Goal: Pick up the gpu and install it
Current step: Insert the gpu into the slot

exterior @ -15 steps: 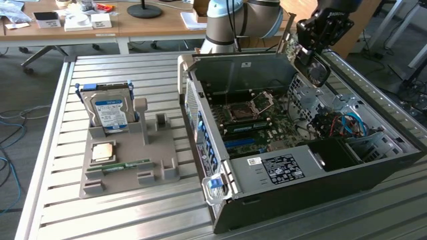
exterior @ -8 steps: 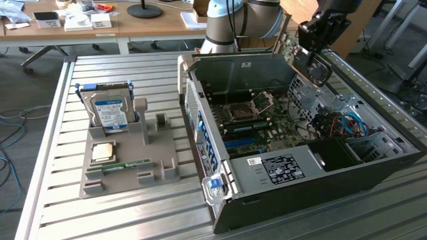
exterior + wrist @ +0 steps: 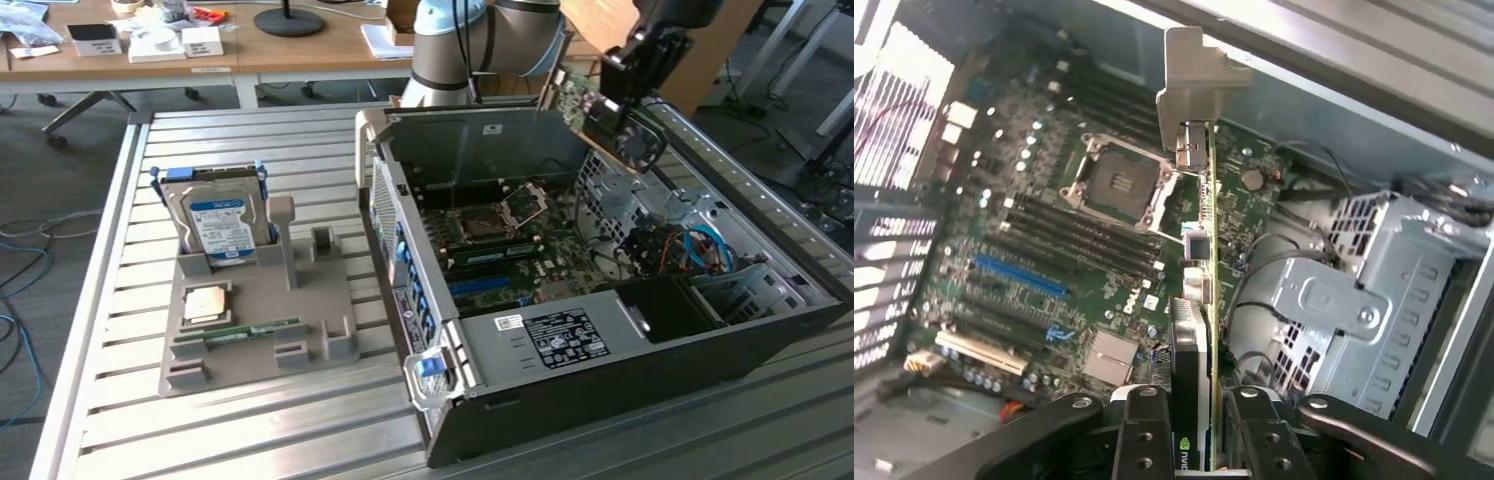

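Your tool (image 3: 1194, 432) is clamped on the graphics card (image 3: 1194, 340), holding it on edge above the motherboard (image 3: 1054, 230) inside the open computer case (image 3: 747, 215). The pickup looks done. The card sits in no slot yet, so installing is left.

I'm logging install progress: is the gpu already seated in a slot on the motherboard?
No, the gpu hangs clamped in the tool above the open computer case, clear of the motherboard.
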{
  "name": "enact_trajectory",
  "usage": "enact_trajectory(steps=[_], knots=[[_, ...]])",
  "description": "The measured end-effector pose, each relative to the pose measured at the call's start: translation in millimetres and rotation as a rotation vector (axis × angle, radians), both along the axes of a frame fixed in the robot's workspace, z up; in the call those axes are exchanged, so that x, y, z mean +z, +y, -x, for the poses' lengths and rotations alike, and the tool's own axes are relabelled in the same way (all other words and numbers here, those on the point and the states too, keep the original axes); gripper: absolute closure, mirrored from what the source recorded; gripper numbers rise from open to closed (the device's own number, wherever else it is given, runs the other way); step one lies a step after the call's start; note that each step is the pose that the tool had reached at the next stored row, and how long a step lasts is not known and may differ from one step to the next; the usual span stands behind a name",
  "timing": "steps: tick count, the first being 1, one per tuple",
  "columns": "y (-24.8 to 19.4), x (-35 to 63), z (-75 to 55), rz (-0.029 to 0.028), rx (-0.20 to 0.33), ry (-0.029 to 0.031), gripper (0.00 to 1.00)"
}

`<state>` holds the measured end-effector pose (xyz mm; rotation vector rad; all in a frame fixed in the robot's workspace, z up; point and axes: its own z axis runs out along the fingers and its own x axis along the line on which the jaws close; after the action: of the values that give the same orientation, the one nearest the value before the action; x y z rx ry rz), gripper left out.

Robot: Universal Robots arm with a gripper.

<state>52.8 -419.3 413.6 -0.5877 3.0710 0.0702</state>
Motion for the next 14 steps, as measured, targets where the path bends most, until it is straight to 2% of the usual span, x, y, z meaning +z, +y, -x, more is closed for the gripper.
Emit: enact_trajectory(steps=[14], knots=[[0.0,-2.2,0.0,0.0012,0.254,-0.0001,0.73]])
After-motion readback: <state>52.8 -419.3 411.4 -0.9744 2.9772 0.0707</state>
